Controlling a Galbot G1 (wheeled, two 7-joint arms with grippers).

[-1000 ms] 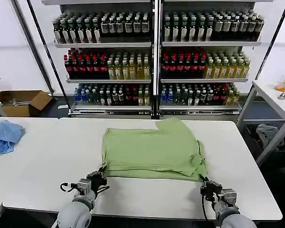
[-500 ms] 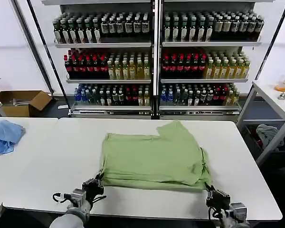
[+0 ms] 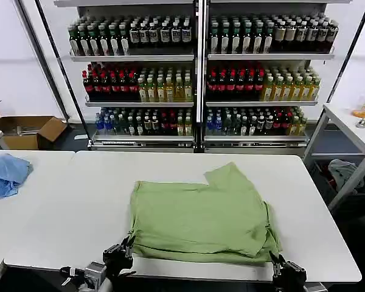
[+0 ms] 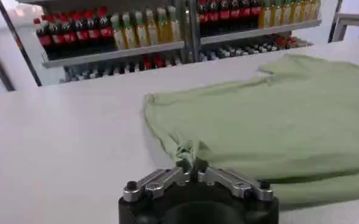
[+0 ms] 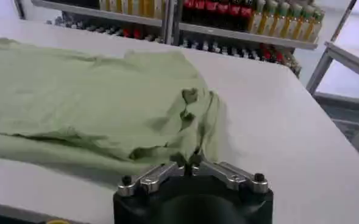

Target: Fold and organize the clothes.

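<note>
One shirt (image 3: 201, 219) nearer, two hands (image 3: 126, 248) (image 3: 274, 260) clamped.

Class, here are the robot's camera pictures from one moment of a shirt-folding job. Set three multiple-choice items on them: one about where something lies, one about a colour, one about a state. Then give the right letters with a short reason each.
1. Where does the blue cloth lie?
A. On top of the shirt
B. On the side table at the robot's left
C. On a shelf

2. What colour is the shirt?
A. Light sage green
B. Red
C. Dark grey

3. What is the left gripper doing?
A. Hanging open above the table
B. Holding a bottle
C. Shut on the shirt's near edge

Answers:
1 B: the blue cloth sits on the side table, apart from the shirt.
2 A: the shirt is pale green in every view.
3 C: the left gripper pinches bunched fabric at the near corner; the right gripper does likewise on its side.
</note>
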